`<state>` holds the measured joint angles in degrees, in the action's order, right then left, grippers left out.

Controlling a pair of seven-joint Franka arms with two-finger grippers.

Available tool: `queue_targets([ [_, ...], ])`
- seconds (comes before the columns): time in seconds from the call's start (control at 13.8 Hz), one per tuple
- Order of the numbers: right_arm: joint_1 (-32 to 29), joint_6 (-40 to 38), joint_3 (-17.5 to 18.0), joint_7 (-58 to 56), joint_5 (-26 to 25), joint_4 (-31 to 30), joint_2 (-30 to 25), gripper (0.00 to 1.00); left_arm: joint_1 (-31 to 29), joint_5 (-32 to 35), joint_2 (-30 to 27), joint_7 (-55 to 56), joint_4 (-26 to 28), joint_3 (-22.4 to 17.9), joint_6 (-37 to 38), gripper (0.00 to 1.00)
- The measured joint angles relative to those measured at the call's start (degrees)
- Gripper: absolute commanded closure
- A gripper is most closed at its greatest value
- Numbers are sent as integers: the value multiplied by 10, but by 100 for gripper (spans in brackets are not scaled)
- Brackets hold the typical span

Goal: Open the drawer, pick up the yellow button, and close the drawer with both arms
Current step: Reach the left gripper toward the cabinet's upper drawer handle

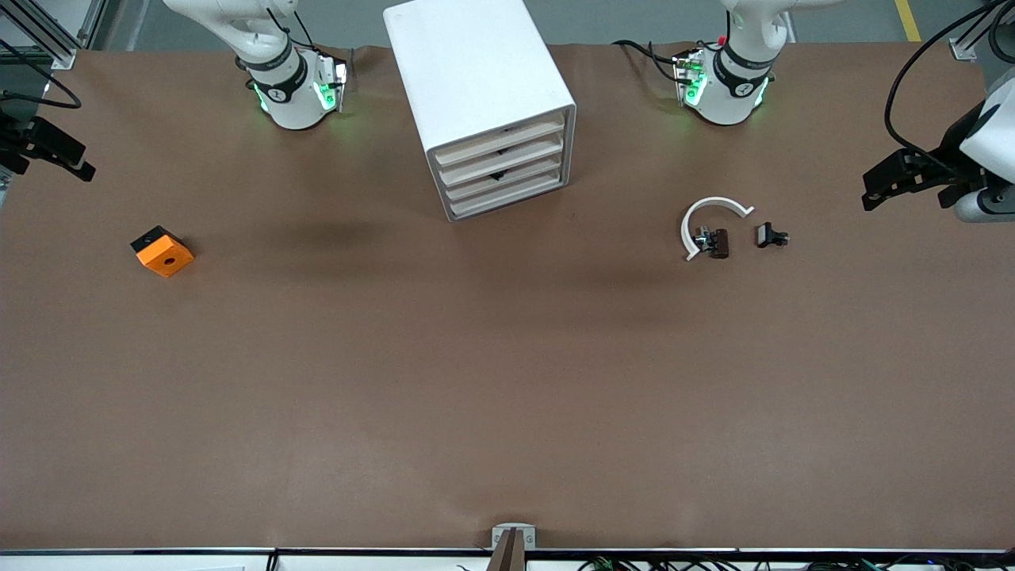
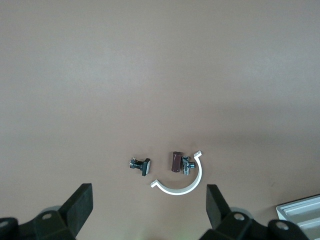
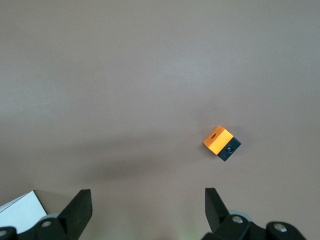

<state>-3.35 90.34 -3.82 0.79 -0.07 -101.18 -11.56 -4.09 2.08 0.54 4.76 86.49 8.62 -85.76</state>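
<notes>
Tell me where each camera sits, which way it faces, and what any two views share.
Front view: high across the table, facing both arm bases; sees the drawer cabinet, the left gripper and right gripper at the table's ends.
Left wrist view: looks down past its open fingers at the white curved strip and small black parts.
Right wrist view: looks down past its open fingers at the orange block.
Shared: front and left wrist both show the strip; front and right wrist the block.
</notes>
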Motion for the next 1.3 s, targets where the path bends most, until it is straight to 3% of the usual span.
queue_targets([
  [0.58,0,0,0,0,0,0,0,0,-3,0,2,0,-1,-5,4,0],
  [1.01,0,0,0,0,0,0,0,0,-38,0,22,-1,-1,-6,6,0],
  [1.3,0,2,0,0,0,3,0,0,-28,-8,51,106,0,6,18,0],
])
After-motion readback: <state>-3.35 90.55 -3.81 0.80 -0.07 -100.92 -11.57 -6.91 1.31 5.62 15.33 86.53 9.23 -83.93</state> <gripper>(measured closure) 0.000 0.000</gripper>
